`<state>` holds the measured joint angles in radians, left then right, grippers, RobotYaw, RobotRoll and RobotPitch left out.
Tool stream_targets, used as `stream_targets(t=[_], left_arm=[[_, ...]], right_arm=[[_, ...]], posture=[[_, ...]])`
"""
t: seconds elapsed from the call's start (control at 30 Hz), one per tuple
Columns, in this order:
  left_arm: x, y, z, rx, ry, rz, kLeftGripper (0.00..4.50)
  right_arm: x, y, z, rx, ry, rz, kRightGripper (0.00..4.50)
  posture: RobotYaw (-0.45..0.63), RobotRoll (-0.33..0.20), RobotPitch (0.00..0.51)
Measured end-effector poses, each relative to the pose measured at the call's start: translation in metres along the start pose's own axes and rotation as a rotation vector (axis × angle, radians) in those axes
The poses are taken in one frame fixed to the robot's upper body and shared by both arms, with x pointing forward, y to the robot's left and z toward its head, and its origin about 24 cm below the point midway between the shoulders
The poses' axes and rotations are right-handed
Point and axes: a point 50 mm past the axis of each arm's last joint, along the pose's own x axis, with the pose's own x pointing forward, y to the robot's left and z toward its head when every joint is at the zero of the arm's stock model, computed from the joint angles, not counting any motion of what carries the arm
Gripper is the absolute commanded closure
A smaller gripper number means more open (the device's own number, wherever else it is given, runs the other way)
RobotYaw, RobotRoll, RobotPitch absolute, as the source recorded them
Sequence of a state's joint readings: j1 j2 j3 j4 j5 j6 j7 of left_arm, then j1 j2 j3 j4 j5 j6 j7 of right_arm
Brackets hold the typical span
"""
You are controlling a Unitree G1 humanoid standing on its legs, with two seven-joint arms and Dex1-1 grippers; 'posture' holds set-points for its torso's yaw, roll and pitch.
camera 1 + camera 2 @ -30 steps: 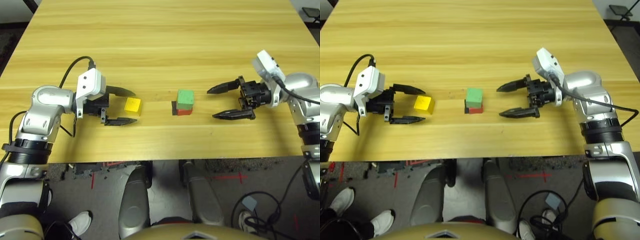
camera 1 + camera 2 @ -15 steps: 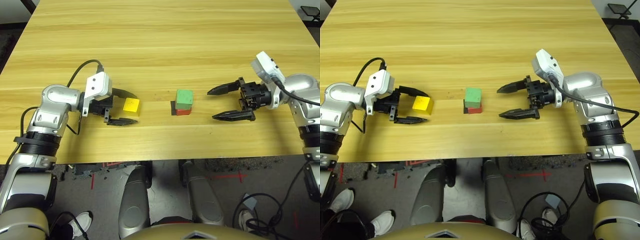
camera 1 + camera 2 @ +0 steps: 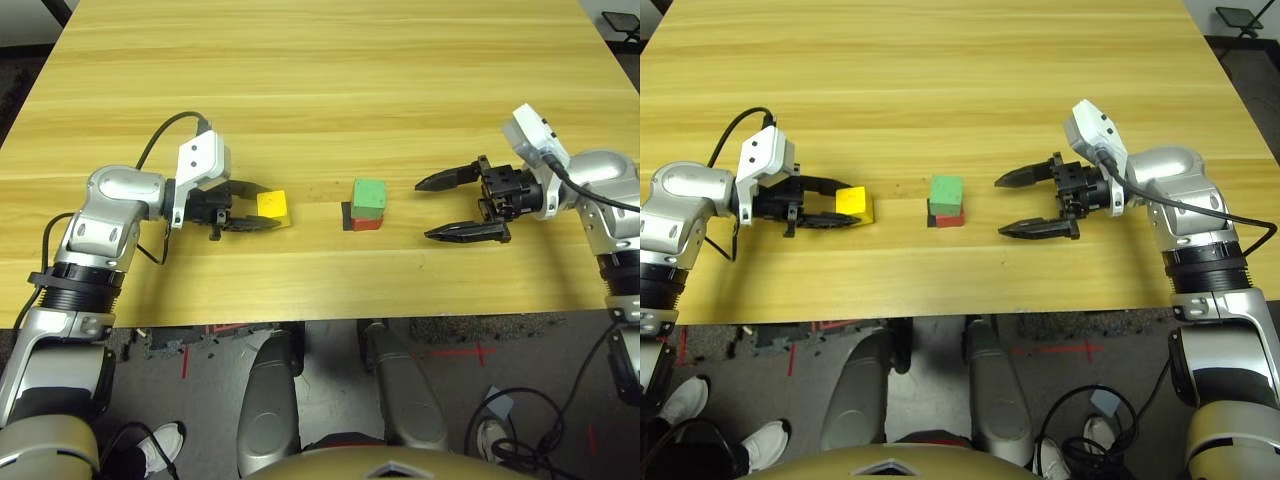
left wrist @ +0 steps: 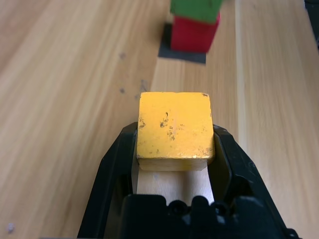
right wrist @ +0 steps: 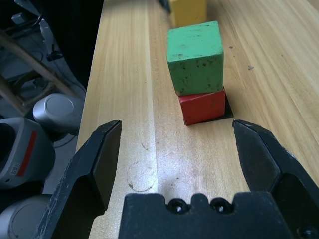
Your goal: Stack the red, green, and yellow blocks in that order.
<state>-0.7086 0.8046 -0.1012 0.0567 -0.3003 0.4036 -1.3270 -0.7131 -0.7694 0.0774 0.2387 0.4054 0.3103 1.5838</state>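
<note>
The green block (image 3: 370,194) sits on the red block (image 3: 367,223), slightly askew, near the table's middle. The red block rests on a flat black square patch (image 3: 347,215). To their left, my left gripper (image 3: 262,207) is shut on the yellow block (image 3: 271,204); its black fingers (image 4: 113,164) press the yellow block (image 4: 174,129) from both sides. I cannot tell whether the yellow block touches the table. To the right of the stack, my right gripper (image 3: 430,208) stands open, a short gap away and pointing at the green block (image 5: 195,55) and red block (image 5: 203,107).
The wooden table (image 3: 320,90) stretches wide and bare behind the blocks. Its front edge (image 3: 330,318) runs close below both grippers. Cables trail from both wrists.
My left gripper has moved right around the yellow block and shut on it. The right arm and the green-on-red stack have not moved.
</note>
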Motion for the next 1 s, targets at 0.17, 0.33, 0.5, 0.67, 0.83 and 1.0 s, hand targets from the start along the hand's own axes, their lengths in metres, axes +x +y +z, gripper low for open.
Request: stream_targets(t=[0.17,0.33,0.5,0.67,0.83,1.0], left_arm=[[-0.002,0.002,0.037,0.012,-0.049,0.022,2.45],[0.009,-0.002,0.061,0.016,-0.094,-0.003,2.45],[0.025,-0.008,0.065,0.007,-0.120,-0.056,2.45],[0.039,-0.011,0.069,0.017,-0.128,-0.104,2.45],[0.047,-0.010,0.075,0.034,-0.149,-0.126,2.45],[0.058,-0.008,0.075,0.046,-0.150,-0.154,2.45]], right_arm=[[-0.002,-0.001,-0.003,-0.012,0.001,0.001,0.00],[-0.004,-0.007,-0.006,-0.044,0.017,-0.025,0.00],[0.000,-0.010,-0.005,-0.079,-0.005,-0.047,0.00],[0.000,-0.010,-0.004,-0.081,-0.010,-0.060,0.00],[-0.001,-0.007,-0.003,-0.090,-0.016,-0.069,0.00],[0.000,-0.005,-0.008,-0.065,-0.019,-0.079,0.00]], posture=[[-0.11,-0.128,0.307],[-0.12,-0.124,0.306],[-0.14,-0.122,0.307],[-0.16,-0.115,0.310],[-0.18,-0.111,0.313],[-0.19,-0.106,0.314]])
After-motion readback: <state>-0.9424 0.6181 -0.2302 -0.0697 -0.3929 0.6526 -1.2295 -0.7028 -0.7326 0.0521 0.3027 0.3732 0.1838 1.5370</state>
